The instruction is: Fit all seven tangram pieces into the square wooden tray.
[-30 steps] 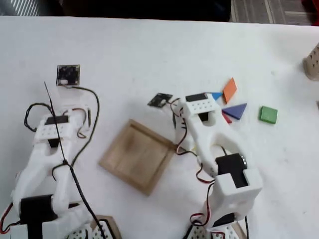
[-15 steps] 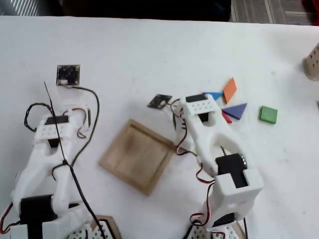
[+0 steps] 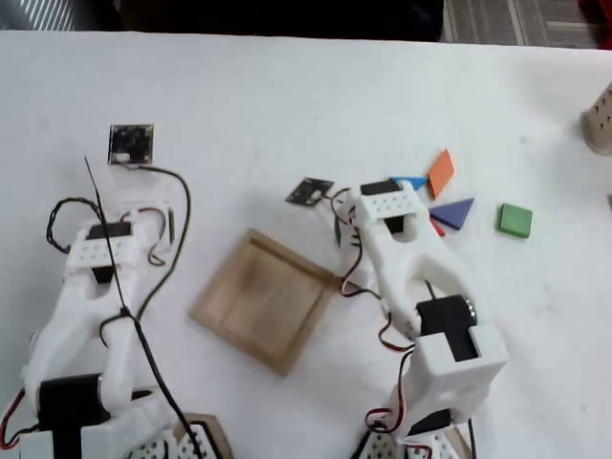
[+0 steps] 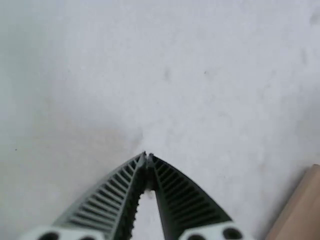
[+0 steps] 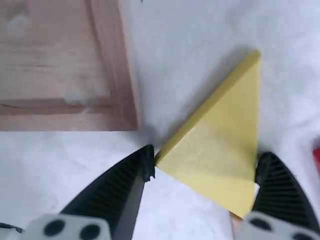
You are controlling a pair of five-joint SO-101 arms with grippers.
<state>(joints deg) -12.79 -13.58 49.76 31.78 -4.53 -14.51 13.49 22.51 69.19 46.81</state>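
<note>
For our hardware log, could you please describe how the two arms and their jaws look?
Both the left arm and the right arm have white plastic shells, black motor blocks and loose black and red cables. The jaws are dark, ribbed and tapered to points, on white mounts with round holes.

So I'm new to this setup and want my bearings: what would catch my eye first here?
The empty wooden tray lies mid-table, turned like a diamond. Just off its corner, the open right gripper straddles a yellow triangle lying flat on the table. Near that arm, bright orange, blue, purple and red loose pieces cluster together, with a green square set apart.
</note>
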